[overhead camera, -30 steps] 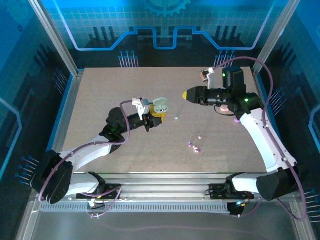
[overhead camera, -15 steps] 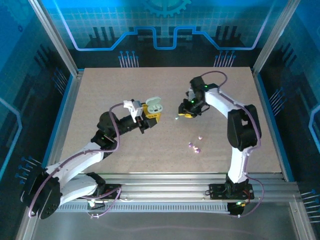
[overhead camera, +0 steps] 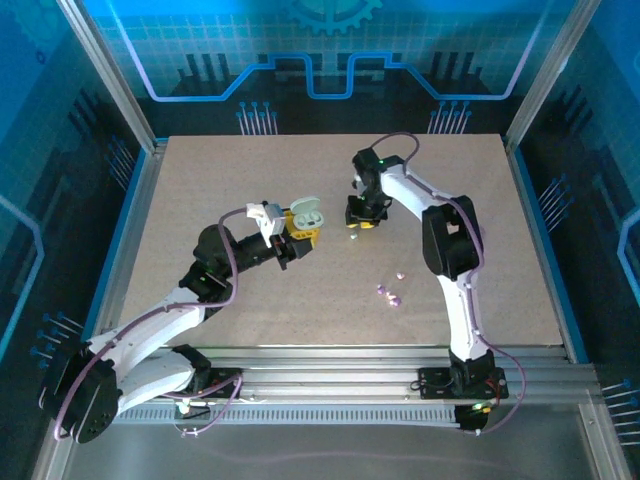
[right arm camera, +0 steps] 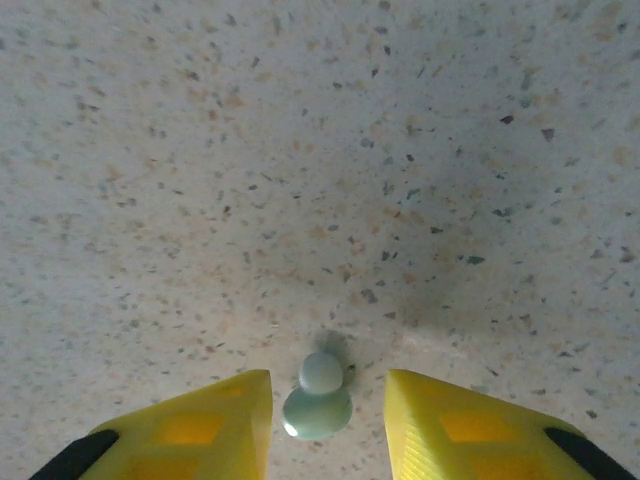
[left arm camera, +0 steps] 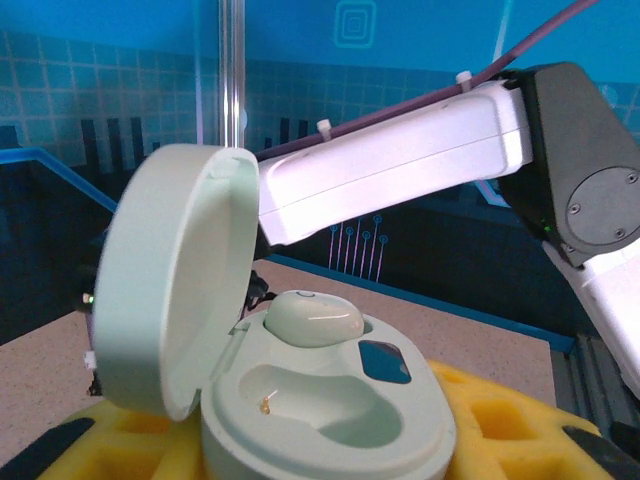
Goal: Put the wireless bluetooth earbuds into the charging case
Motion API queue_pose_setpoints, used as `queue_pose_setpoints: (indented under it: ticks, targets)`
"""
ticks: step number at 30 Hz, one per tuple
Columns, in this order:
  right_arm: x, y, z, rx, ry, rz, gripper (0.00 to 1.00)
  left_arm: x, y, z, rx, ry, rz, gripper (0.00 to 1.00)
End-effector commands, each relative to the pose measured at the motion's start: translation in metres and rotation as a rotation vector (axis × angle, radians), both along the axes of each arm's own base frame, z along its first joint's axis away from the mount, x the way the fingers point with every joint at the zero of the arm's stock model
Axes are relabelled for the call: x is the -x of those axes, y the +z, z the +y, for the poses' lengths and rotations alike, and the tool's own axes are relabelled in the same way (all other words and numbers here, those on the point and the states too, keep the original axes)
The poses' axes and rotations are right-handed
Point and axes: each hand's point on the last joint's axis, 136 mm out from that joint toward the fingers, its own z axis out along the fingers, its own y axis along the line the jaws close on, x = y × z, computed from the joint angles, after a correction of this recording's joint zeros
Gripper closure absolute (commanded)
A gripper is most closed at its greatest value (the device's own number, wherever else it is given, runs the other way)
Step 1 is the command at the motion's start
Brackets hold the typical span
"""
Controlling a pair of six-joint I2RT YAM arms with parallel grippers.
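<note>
My left gripper (overhead camera: 298,228) is shut on the pale mint charging case (overhead camera: 305,213), held above the table with its lid (left arm camera: 165,280) swung up. In the left wrist view one mint earbud (left arm camera: 313,318) sits in the far socket, and the near socket (left arm camera: 300,395) is bare. My right gripper (overhead camera: 357,225) points down at the table with a second mint earbud (right arm camera: 318,400) lying between its yellow fingers (right arm camera: 215,425). A gap shows on each side of that earbud, so the gripper is open and touches nothing.
Three small lilac and pink earbuds (overhead camera: 388,293) lie on the speckled table (overhead camera: 200,180), to the right of and nearer than my right gripper. The right arm's white forearm (left arm camera: 400,165) passes close behind the held case. Blue walls enclose the table.
My right arm has swung left from the back right and come down over the mint earbud on the table, its fingers drawing closer together. My left arm has barely shifted with the case.
</note>
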Motion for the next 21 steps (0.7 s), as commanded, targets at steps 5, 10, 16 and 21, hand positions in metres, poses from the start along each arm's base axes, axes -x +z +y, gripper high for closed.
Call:
queue_pose_setpoints:
  ticks: [5,10,16,21]
  targets:
    - [0.015,-0.023,0.004,0.1,0.096,0.086,0.65,0.002,-0.002,0.001,-0.015,0.012,-0.031,0.63]
    - [0.019,-0.028,-0.011,0.208,0.1,0.093,0.68,0.002,-0.004,0.001,-0.019,0.012,-0.029,0.63]
    - [0.025,-0.018,-0.021,0.236,0.08,0.079,0.7,0.0,-0.003,0.0,-0.018,0.014,-0.03,0.62]
    - [0.034,-0.006,-0.026,0.221,0.071,0.086,0.69,-0.002,-0.003,-0.003,-0.016,0.002,-0.024,0.62]
